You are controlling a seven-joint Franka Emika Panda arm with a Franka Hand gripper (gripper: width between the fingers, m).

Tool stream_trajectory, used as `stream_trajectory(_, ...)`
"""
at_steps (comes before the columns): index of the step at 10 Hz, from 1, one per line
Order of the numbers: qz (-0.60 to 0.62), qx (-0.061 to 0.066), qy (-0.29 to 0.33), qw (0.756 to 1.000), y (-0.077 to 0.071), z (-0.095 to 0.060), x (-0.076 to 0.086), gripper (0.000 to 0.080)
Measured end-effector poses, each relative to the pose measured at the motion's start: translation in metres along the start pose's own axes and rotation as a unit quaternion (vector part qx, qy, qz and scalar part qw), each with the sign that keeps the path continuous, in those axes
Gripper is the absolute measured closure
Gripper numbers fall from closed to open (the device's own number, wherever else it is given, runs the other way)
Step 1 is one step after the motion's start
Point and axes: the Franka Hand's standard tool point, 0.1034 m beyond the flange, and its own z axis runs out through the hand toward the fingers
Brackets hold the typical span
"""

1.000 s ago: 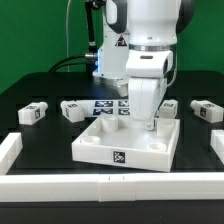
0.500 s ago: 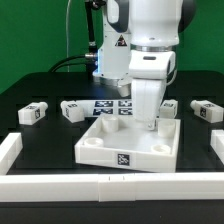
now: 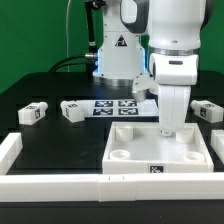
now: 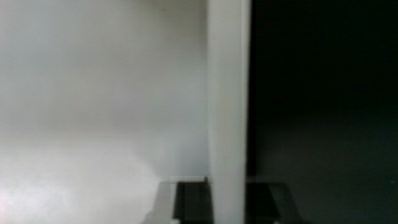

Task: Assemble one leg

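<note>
**End effector** [image 3: 167, 130]: lowered onto the far rim of the square panel [image 3: 128, 168]. It is narrowly closed, with the fingers [image 4: 182, 205] seen on either side of that rim [image 4: 228, 100] in the wrist view.

**Square panel:** white, with a raised rim, laid flat on the black tabletop [image 3: 60, 140] at the exterior view's near right. Round sockets are shown at all four corners.

**Legs:** leg one [image 3: 33, 113] and leg two [image 3: 72, 110] are laid at the exterior view's left, and leg three [image 3: 205, 110] at its far right. All are on the tabletop, apart from the panel.

**Marker board** [image 3: 115, 107]: set behind the panel, between leg two and leg three.
</note>
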Motion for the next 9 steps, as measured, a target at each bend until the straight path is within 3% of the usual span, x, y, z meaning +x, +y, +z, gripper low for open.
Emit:
stream_trajectory(2, -0.001, 0.001, -0.001, 1.0, 0.001, 0.0, 0.001, 0.0741)
stream_trajectory(5, -0.016, -0.002, 0.001, 1.0, 0.018, -0.001, 0.021, 0.074)
stream_trajectory(9, -0.022, 0.0, -0.005, 1.0, 0.019, -0.001, 0.021, 0.074)
